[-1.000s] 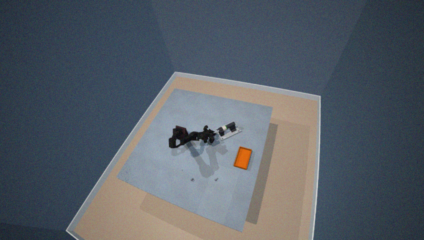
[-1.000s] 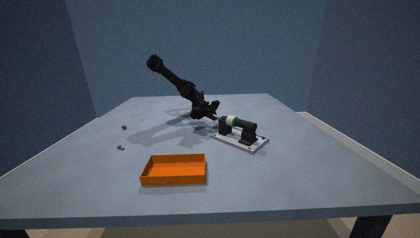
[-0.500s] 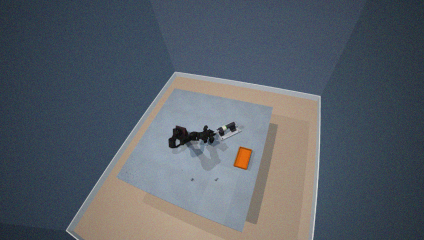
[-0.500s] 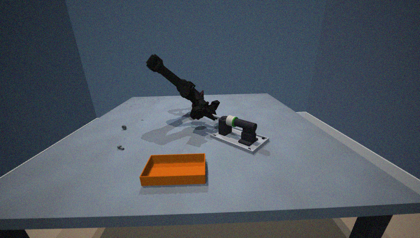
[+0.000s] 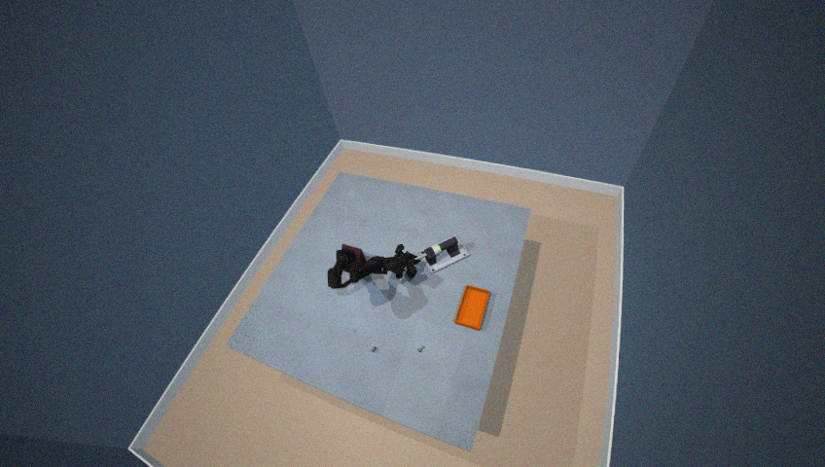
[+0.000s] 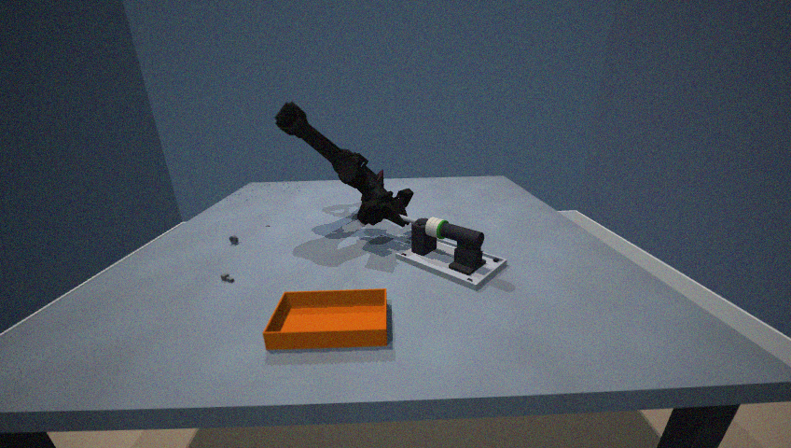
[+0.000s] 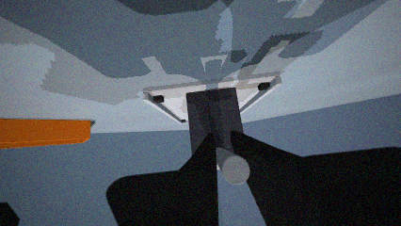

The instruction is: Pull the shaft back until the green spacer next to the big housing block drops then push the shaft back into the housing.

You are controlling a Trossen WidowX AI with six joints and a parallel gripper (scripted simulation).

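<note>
My gripper (image 5: 418,258) (image 6: 407,221) (image 7: 221,137) is shut on the shaft (image 6: 409,220) (image 7: 235,169), near its free end. The shaft runs through the smaller black support block (image 6: 423,238) (image 7: 214,110). White spacers (image 5: 435,249) (image 6: 433,227) sit beyond that block. The green spacer (image 5: 439,246) (image 6: 439,229) is still up in line with them, against the big black housing block (image 5: 448,243) (image 6: 464,234). No gap shows between them. The shaft inside the spacers and housing is hidden.
Both blocks stand on a pale base plate (image 5: 445,266) (image 6: 436,268) (image 7: 174,95). An orange tray (image 5: 473,308) (image 6: 325,340) (image 7: 44,134) lies apart from the plate. Two small grey pieces, one (image 5: 374,348) (image 6: 233,240) and another (image 5: 420,348) (image 6: 227,277), lie on the table.
</note>
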